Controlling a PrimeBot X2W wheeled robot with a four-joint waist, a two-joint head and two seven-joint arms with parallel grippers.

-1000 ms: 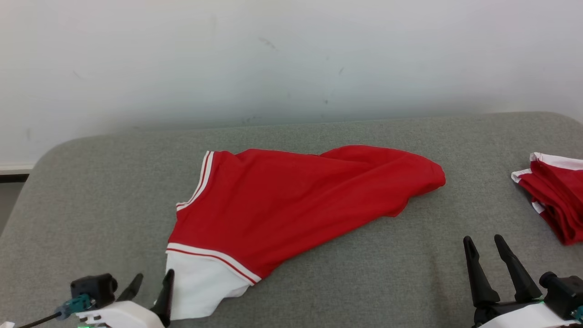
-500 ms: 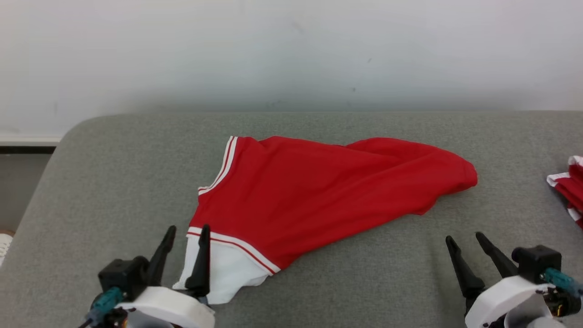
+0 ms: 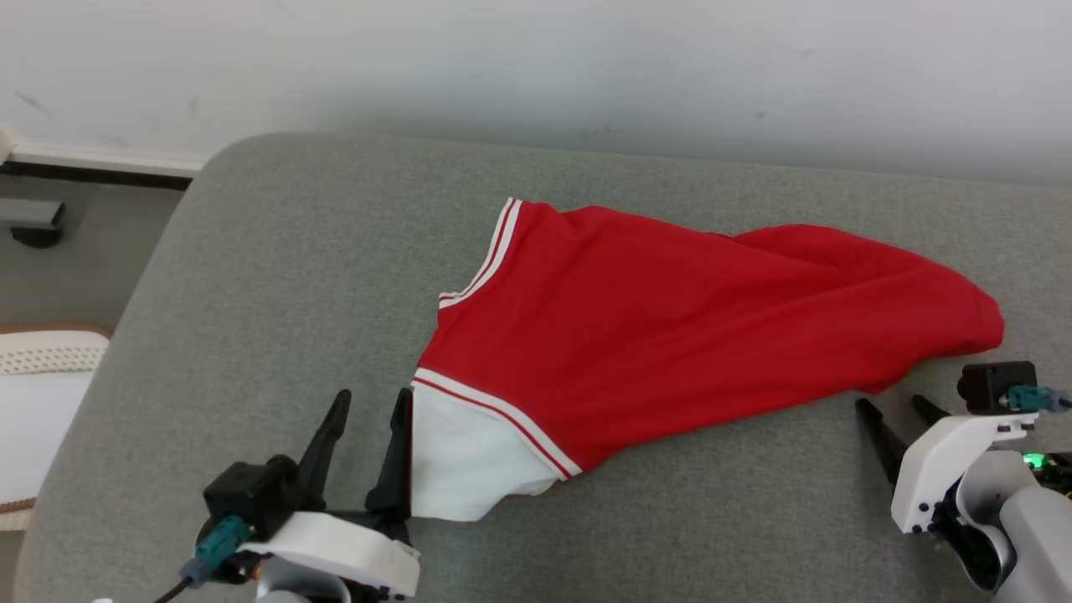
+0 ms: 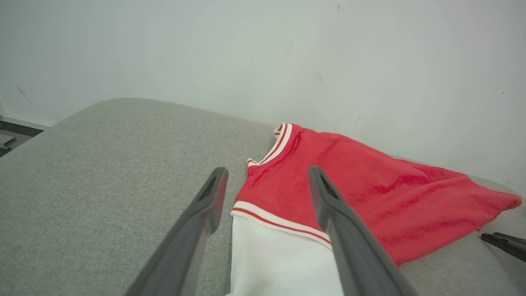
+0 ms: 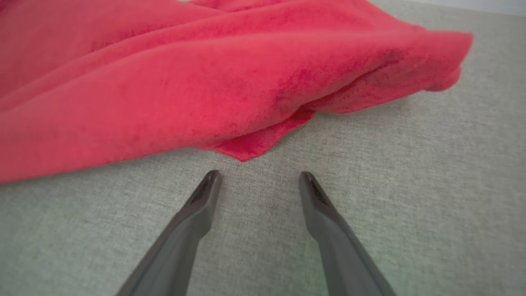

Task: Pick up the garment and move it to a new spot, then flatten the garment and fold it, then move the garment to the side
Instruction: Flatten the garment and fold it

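In the head view the finger bases of the right gripper disappear behind its own white wrist housing, and that arm runs off the right and bottom edges. A pale perforated thing is cut by the left edge, and what it is cannot be told. In the left wrist view one finger of the left gripper covers part of the garment, whose white sleeve runs off the bottom edge. In the right wrist view the garment is blurred and cropped at the top and left.

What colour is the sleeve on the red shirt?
The sleeve is white, edged with stripes; head view shows it best.
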